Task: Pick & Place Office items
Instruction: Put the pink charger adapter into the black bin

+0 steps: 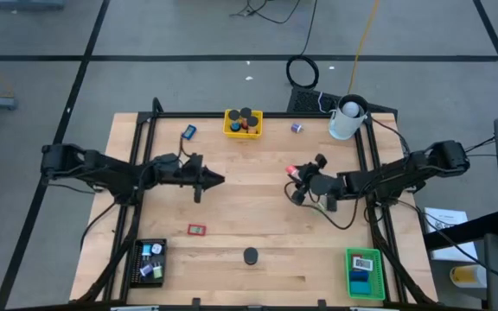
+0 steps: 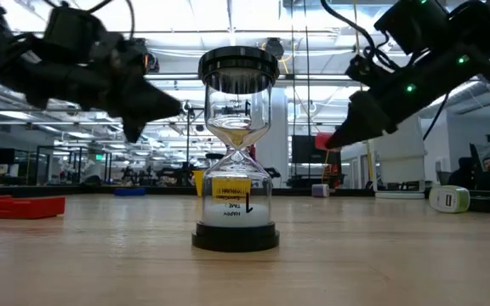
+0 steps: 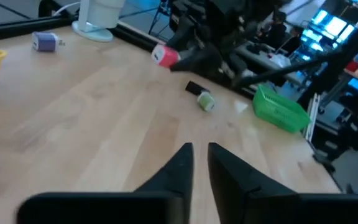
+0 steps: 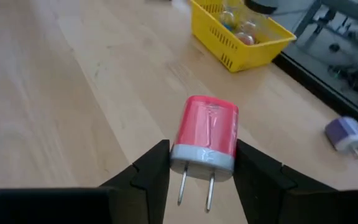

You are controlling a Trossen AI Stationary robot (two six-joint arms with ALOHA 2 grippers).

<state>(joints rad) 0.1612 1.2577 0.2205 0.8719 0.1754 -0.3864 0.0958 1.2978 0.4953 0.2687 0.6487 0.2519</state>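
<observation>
A red plug-in charger with a grey face and two prongs sits between the fingers of my right gripper, above the table's middle right. My left gripper hovers over the table's middle left. Its fingers are a narrow gap apart, with nothing between them. Loose office items lie on the wood: a purple charger, a blue block, a flat red piece and a green item. An hourglass stands near the front edge. My right gripper pinches the red charger between its two fingers, on the two sides of its grey prong end. The fingers reach in from the table's right, slanting a little downward. The charger is lifted clear of the table. Its red body sticks out past the fingertips and its prongs point back toward the wrist.
A yellow tray with items stands at the far middle, and a white cup at the far right. A black tray is at the near left and a green tray at the near right. Bare wood lies between the grippers.
</observation>
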